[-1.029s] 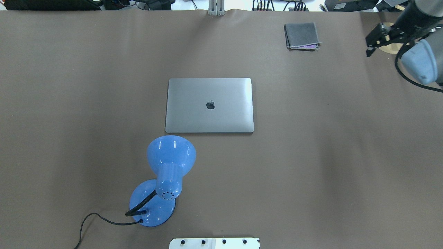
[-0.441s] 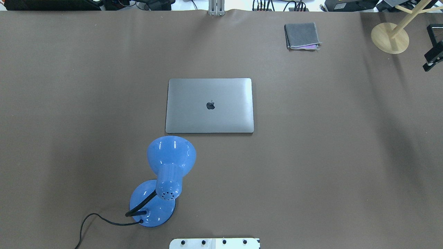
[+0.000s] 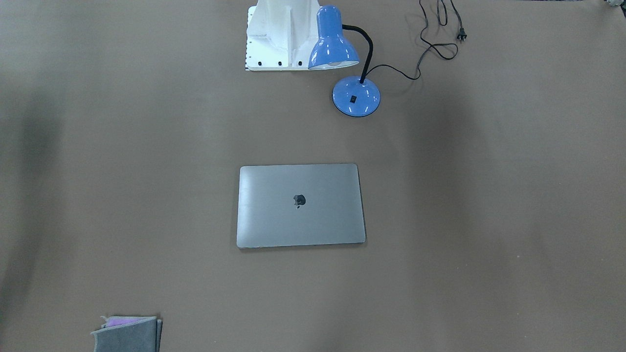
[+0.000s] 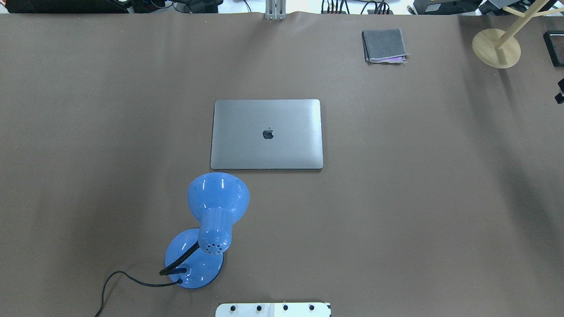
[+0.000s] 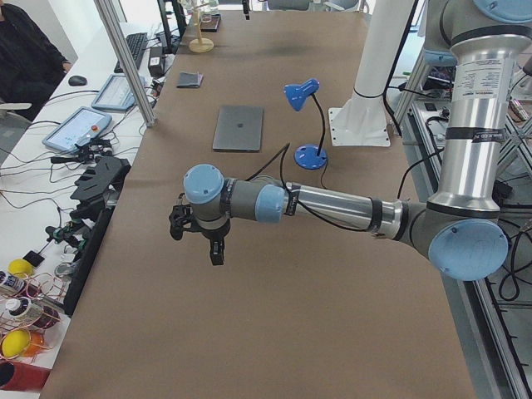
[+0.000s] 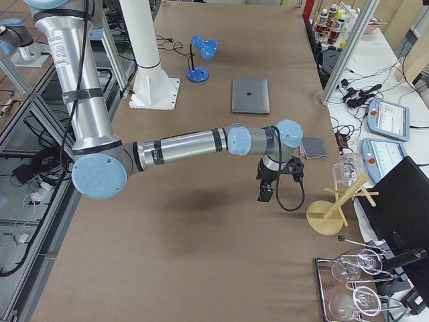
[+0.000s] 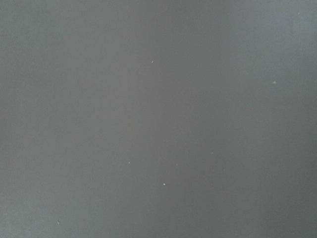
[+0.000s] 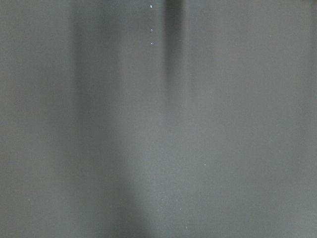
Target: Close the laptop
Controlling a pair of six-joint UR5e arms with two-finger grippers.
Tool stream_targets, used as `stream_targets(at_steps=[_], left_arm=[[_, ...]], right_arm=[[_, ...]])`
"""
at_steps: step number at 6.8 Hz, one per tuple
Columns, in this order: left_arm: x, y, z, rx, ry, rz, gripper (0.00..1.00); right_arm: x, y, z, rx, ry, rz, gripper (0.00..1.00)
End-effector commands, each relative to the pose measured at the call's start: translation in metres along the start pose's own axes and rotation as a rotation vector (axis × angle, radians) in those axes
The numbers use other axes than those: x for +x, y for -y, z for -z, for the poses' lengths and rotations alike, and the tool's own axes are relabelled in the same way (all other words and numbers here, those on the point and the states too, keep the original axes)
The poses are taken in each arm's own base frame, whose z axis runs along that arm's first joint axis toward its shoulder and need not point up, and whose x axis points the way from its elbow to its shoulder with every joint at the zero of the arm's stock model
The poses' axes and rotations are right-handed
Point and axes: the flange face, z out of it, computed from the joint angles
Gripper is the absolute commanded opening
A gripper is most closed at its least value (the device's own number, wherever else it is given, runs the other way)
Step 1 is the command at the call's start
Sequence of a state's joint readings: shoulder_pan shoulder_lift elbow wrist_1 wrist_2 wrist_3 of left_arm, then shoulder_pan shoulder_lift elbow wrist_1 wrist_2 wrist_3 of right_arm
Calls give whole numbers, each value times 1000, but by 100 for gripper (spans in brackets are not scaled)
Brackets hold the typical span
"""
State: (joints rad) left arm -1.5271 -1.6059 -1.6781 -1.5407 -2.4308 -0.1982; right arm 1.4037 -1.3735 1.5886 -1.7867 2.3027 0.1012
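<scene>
Both arms are hanging over the bench's (image 4: 396, 198) ends; you can tell that both the left hand (image 5: 198, 239) and right hand (image 6: 276, 180) are spread. The laptop (image 4: 266, 134) is lying mid-bench, lid down, so you are likely needing no further press.

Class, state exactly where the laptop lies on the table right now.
In the overhead view the laptop lies shut near the middle of the table, just beyond the blue lamp, with the folded grey cloth farther off at the far right.

Right end effector (image 4: 561, 94), perhaps, mostly beyond overhead edge
</scene>
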Motion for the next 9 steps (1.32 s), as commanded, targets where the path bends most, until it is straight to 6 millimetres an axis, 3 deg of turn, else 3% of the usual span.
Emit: stream_targets(at_steps=[1,2,5,9], left_arm=[[-31,-7,3,7,7,5,99],[-33,-6,2,6,9,7,99],[-34,-6,2,4,10,9,99],[-34,-7,3,5,9,10,99]], right_arm=[[18,-8,8,14,26,34,100],[27,-14,16,28,26,45,100],[61,-39,5,15,27,112,100],[83,-50,11,29,33,116,100]])
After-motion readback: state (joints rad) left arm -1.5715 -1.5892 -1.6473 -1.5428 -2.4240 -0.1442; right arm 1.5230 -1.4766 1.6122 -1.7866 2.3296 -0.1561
